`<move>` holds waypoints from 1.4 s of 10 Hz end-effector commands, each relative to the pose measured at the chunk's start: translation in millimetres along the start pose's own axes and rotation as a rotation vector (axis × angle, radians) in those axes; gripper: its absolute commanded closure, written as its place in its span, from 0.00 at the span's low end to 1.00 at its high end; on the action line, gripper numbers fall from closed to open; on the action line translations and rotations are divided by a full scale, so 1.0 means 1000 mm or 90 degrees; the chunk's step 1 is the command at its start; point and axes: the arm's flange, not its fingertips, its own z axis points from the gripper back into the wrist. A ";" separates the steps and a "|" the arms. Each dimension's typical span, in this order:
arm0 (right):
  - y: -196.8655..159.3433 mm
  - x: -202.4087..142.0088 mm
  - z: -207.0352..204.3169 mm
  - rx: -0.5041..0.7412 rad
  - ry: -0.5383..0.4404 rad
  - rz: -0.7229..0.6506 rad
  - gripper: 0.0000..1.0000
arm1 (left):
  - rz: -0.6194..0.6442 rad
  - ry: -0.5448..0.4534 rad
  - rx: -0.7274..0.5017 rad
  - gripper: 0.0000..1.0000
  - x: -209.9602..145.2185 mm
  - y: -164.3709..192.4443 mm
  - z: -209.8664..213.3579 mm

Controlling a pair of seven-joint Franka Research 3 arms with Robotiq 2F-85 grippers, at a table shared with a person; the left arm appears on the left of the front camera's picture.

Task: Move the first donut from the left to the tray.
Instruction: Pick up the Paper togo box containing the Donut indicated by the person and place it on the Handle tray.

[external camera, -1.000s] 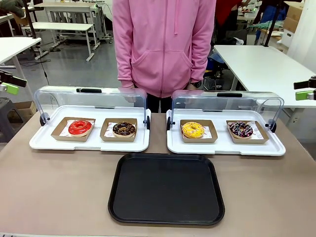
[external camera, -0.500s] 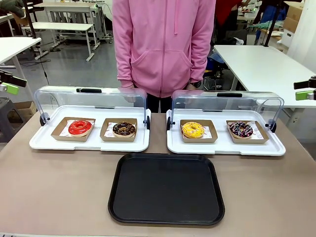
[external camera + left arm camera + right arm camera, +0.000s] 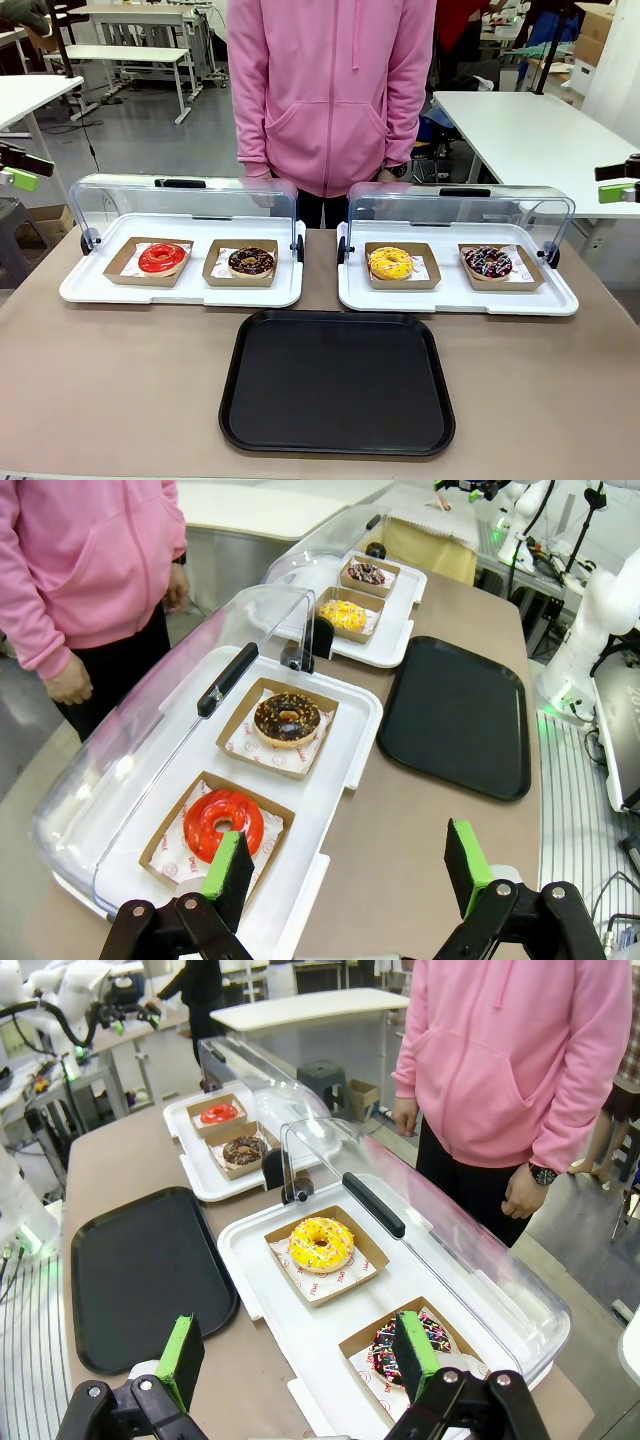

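My left hand (image 3: 347, 875) hangs with its fingers spread wide and nothing between them, out to the left of the black tray (image 3: 455, 715). My right hand (image 3: 298, 1360) is spread and empty too, on the black tray's other side.

The red donut (image 3: 223, 823) sits in a shallow cardboard holder (image 3: 255, 798), beyond the black tray's far left corner. It rests on a white tray (image 3: 330, 780) whose clear lid (image 3: 150, 740) is swung back, so the way in from above looks free. The chocolate donut (image 3: 287, 718) lies next to it, on the side nearer the black tray.

I judge the donut light and soft, with a glaze that marks easily and may stick to my pads. Squeezing the ring itself would likely dent it. The holder looks the better grip: I would pinch one wall or span two opposite walls. Thin card can buckle, and the donut may slide if tipped, so I would grip gently and carry it level.
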 end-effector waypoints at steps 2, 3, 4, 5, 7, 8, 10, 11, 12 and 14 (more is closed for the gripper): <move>-0.003 0.001 -0.002 -0.001 -0.020 0.011 0.00 | -0.007 -0.007 -0.004 0.00 0.000 -0.001 0.000; -0.003 0.001 -0.002 -0.001 -0.020 0.011 0.00 | -0.007 -0.007 -0.004 0.00 0.000 -0.001 0.000; -0.003 0.001 -0.002 -0.001 -0.020 0.011 0.00 | -0.007 -0.007 -0.004 0.00 0.000 -0.001 0.000; -0.003 0.001 -0.002 -0.001 -0.020 0.011 0.00 | -0.007 -0.007 -0.004 0.00 0.000 -0.001 0.000; -0.003 0.001 -0.002 -0.001 -0.020 0.011 0.00 | -0.007 -0.007 -0.004 0.00 0.000 -0.001 0.000; -0.003 0.001 -0.002 -0.001 -0.020 0.011 0.00 | -0.007 -0.007 -0.004 0.00 0.000 -0.001 0.000; -0.003 0.001 -0.002 -0.001 -0.020 0.011 0.00 | -0.007 -0.007 -0.004 0.00 0.000 -0.001 0.000; -0.003 0.001 -0.002 -0.001 -0.020 0.011 0.00 | -0.007 -0.007 -0.004 0.00 0.000 -0.001 0.000; -0.003 0.001 -0.002 -0.001 -0.020 0.011 0.00 | -0.007 -0.007 -0.004 0.00 0.000 -0.001 0.000; -0.003 0.001 -0.002 -0.001 -0.020 0.011 0.00 | -0.007 -0.007 -0.004 0.00 0.000 -0.001 0.000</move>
